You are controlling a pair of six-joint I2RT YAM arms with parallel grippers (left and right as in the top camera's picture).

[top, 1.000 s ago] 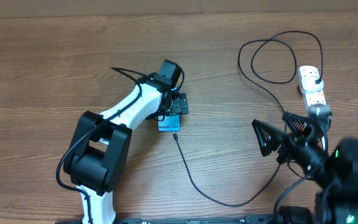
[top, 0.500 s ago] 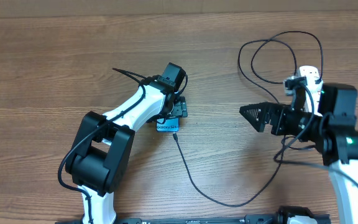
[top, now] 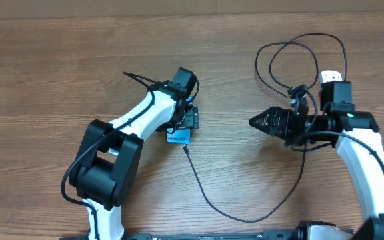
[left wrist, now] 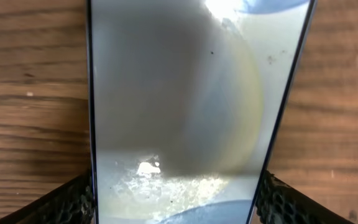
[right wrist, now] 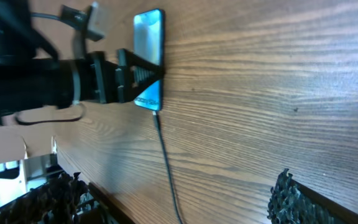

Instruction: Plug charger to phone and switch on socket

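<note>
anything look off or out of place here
Nothing stands out. The phone lies flat, screen lit, the left gripper astride its edges, and the charger runs from its end in loose loops over the table. No damage or spill shows. The socket is mostly hidden behind the right arm.

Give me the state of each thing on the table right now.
phone: lying flat, screen lit.
charger: tip at the phone's end, seating unclear.
socket: mostly hidden, switch unreadable.
left gripper: astride the phone, grip unclear.
right gripper: open, empty.
</note>
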